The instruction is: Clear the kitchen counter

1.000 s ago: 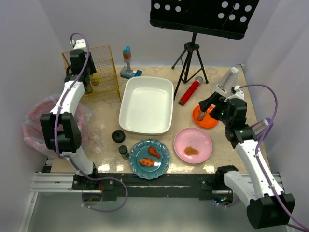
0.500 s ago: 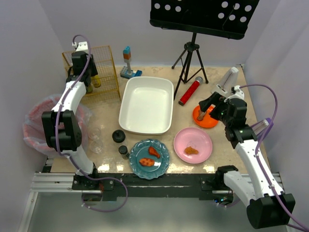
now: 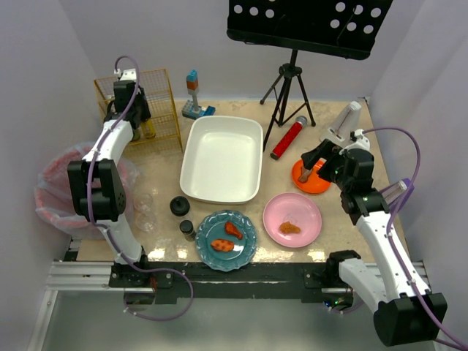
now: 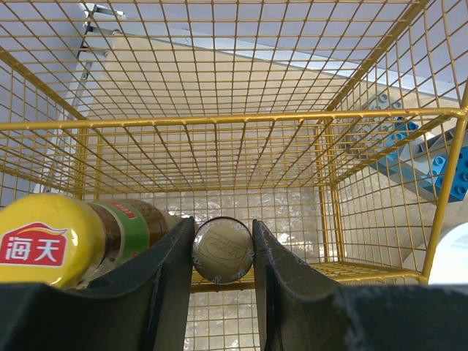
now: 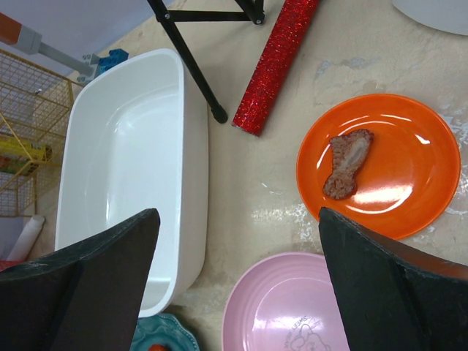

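The kitchen counter is beige and mottled. My left gripper reaches into a yellow wire basket at the back left. In the left wrist view it is shut on the round grey cap of a bottle, beside a yellow-capped bottle. My right gripper hangs open and empty over the counter, by an orange plate with a piece of meat. In the right wrist view the gripper spans the gap between the white tub and the orange plate.
A white tub stands mid-counter. A pink plate and a teal plate hold food at the front. A red glitter tube, tripod, toy bricks, two black jars, two glasses, a bagged bin.
My left gripper has moved lower into the wire basket. The right arm has not moved.
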Robot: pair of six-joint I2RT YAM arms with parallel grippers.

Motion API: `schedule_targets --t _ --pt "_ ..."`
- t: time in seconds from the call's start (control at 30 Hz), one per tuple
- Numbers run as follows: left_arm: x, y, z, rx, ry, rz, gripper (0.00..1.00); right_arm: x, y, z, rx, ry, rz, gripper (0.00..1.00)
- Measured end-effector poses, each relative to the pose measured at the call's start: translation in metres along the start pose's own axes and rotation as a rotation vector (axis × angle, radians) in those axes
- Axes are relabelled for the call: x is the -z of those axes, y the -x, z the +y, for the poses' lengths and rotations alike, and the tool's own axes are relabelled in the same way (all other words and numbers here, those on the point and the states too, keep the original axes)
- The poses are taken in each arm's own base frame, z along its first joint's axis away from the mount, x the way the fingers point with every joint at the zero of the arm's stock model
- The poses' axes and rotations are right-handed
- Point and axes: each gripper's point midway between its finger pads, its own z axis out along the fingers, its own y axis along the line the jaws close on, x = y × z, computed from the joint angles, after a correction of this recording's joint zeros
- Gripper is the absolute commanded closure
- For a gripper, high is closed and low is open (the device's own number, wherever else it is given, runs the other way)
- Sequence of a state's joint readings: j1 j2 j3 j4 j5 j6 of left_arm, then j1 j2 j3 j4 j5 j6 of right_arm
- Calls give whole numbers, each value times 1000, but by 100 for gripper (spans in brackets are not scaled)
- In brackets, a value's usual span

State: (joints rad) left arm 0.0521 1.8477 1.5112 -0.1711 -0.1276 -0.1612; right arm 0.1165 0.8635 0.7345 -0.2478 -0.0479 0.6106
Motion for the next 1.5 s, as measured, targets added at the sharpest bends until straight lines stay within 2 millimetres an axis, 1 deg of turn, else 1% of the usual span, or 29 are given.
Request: schedule_targets --t 0.07,0.23,0.27,0.4,0.6,0.73,0.87,0.97,1.13,1.2,1.27,1.33,1.4,1.5 --pt "0 0 0 3 1 2 52 0 0 0 0 0 0 5" --pt "1 3 0 9 1 -4 35 0 0 0 1 0 0 5" --pt "1 5 -1 12 1 -7 33 0 0 0 1 0 0 5" --pt "2 12 -1 16 0 -21 28 0 0 0 1 1 0 5" --pt "6 16 -2 24 -6 -26 28 0 0 0 1 0 0 5" --pt "17 24 -7 41 -32 -37 28 0 0 0 1 0 0 5" --pt "42 49 -14 55 -80 -96 28 0 0 0 1 0 0 5" --pt "71 69 -18 70 -115 -161 27 0 0 0 3 0 1 5" --pt "120 86 -23 96 -153 -225 27 0 0 -1 20 -3 -1 5" --pt "137 88 -27 102 -171 -235 27 0 0 -1 29 -2 -1 6" --pt "151 80 -31 111 -182 -220 27 0 1 -1 36 -1 -1 11" --pt "166 65 -37 116 -189 -187 26 0 1 0 44 5 0 12" --pt "179 45 -45 111 -203 -143 26 0 -1 2 50 20 11 16" --pt "197 12 -58 91 -229 -75 26 -2 -5 6 64 49 38 17"
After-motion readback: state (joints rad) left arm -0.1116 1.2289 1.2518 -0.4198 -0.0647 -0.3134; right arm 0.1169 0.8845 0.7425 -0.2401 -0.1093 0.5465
